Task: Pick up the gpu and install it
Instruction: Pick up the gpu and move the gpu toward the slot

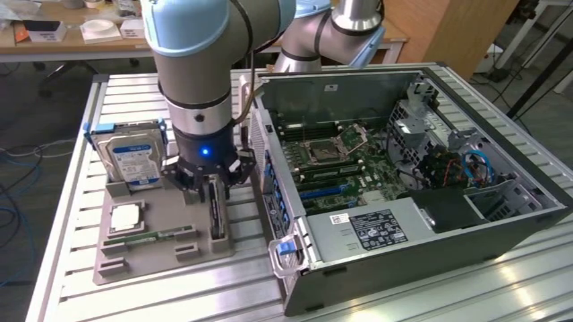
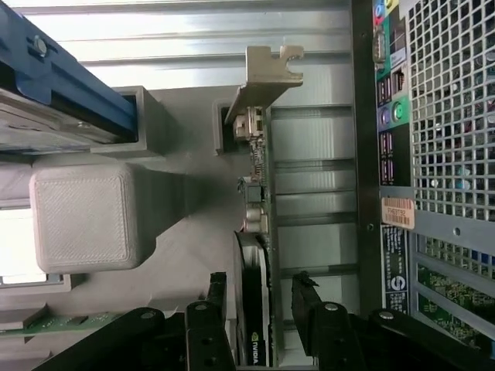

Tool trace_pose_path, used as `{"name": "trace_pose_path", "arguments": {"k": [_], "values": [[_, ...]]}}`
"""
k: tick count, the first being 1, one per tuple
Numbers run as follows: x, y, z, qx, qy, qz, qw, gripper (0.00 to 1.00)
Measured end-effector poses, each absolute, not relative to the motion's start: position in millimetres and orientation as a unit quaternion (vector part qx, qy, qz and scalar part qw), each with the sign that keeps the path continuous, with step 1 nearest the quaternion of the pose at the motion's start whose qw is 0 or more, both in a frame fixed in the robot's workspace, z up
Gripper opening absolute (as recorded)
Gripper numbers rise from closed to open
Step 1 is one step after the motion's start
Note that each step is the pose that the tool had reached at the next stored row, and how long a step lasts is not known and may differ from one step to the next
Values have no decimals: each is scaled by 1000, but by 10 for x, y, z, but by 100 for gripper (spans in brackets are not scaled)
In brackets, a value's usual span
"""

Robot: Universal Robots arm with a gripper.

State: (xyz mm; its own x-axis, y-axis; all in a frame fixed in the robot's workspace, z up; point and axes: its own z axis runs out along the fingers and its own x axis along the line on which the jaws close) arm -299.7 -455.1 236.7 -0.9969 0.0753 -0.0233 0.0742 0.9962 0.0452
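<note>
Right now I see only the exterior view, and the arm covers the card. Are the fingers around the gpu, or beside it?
Observer: Around it. In the wrist view the gripper straddles the gpu, one finger on each side.
Operator: Do the fingers touch it already?
Observer: No. The fingers are open, and a gap to the card shows on each side.
Operator: How does the card stand?
Observer: On its edge in the grey holder, with its silver bracket at the end away from the gripper.
</note>
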Motion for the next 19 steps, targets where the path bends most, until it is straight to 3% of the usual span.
{"name": "trace_pose_path", "arguments": {"k": [19], "values": [[-2998, -4629, 2327, 37, 999, 22, 12, 47]]}}
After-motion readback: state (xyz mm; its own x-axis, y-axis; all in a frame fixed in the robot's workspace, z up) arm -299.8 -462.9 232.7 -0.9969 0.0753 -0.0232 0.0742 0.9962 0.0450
